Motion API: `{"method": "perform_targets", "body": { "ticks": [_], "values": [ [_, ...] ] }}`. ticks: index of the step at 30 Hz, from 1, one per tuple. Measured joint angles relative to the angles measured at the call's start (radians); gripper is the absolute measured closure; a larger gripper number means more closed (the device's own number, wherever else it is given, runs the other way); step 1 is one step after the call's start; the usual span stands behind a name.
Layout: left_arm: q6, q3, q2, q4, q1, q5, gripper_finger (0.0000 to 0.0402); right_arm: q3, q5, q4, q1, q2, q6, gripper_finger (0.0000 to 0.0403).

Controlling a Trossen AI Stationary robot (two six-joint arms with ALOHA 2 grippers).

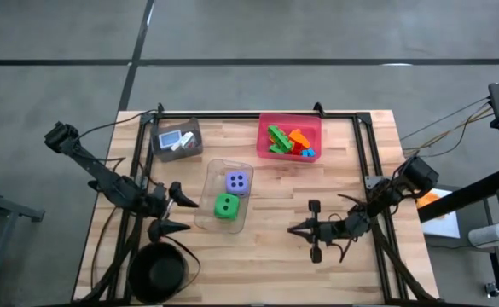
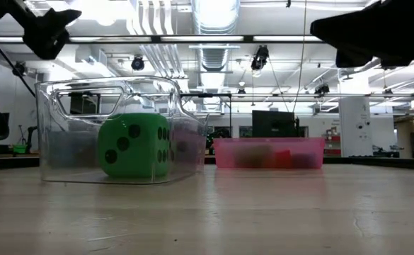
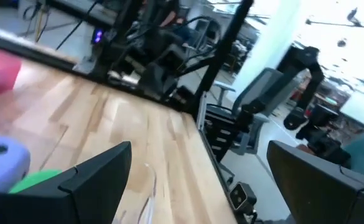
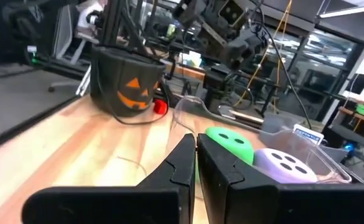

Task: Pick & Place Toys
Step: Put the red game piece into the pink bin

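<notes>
Green die (image 2: 134,146) on wooden table (image 2: 263,212), ceiling-lit workshop behind.

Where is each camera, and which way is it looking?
High view: above the table, looking straight down; both dark arms show, left gripper open, right gripper.
Low view: at tabletop height, facing the clear plastic bin holding the green dotted die; arm parts hang overhead.
Left wrist view: past its own spread fingers, across the wooden table.
Right wrist view: past its closed fingers, toward the black pumpkin-face bowl.
Shared: all show the green die.
</notes>
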Motion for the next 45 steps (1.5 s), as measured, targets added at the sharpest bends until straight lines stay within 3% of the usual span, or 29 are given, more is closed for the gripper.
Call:
{"method": "perform_targets", "body": {
  "ticks": [5,12,16,21,26,30,45],
  "values": [
    [-0.062,0.000,0.023,-0.045,0.000,-0.025,0.0026,0.004,0.005,0.001,-0.015,-0.004,0.024,0.0385],
    [-0.074,0.000,0.053,-0.100,0.001,-0.334,0.0026,0.004,0.003,0.001,-0.013,-0.004,0.025,0.0385],
    [-0.200,0.000,0.054,-0.196,0.001,-0.327,0.0026,0.004,0.003,0.002,-0.013,-0.004,0.025,0.0385],
    [-0.225,-0.003,0.058,-0.259,-0.001,-0.311,0.0026,0.005,0.003,0.002,-0.013,-0.004,0.025,0.0385],
    [-0.194,-0.019,0.057,-0.285,0.000,-0.170,0.0026,0.005,0.003,0.002,-0.013,-0.004,0.025,0.0385],
    [-0.102,-0.030,0.057,-0.289,0.001,-0.136,0.0026,0.005,0.003,0.002,-0.013,-0.004,0.025,0.0385],
    [0.218,-0.020,0.055,-0.081,0.009,-0.241,0.0026,0.005,0.003,0.002,-0.013,-0.004,0.025,0.0385]
  ]
}}
